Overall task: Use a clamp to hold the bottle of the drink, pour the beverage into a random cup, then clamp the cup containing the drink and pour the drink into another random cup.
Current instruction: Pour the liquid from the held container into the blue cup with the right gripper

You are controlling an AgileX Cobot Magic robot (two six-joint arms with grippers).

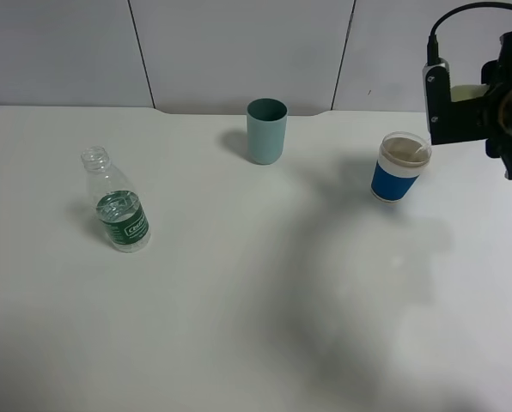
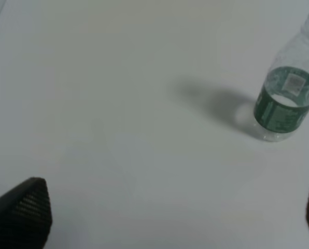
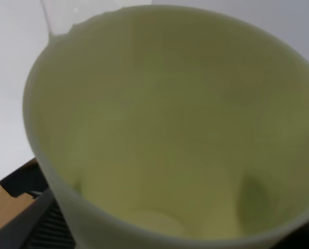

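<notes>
Exterior high view. White matte table [image 1: 239, 326], smooth, soft grey shadows across its right half. Behind it, pale wall panels [image 1: 239, 43] split by thin dark seams. Bottle [image 1: 118, 206] stands upright at left, uncapped, clear ribbed plastic, dark green label, some clear liquid low inside. Teal straight-sided cup [image 1: 266, 130] stands near the back edge, centre. Blue-banded cup [image 1: 400, 167] at right, whitish rim, beige inside. Right gripper [image 1: 462, 107] is raised at the far right, just beside and above the blue-banded cup, clamped on the pale yellow-green cup [image 1: 468, 93], which lies tilted between the black jaws.

Left wrist view. Bare white tabletop; bottle [image 2: 286, 98] upright, well apart from the left gripper [image 2: 170, 218]. Black ridged fingertips [image 2: 27, 207] at both frame edges, jaws spread wide, nothing between.

Right wrist view. Yellow-green cup [image 3: 170, 129] fills the frame: matte, tapered, smooth inside. Liquid inside not discernible.
</notes>
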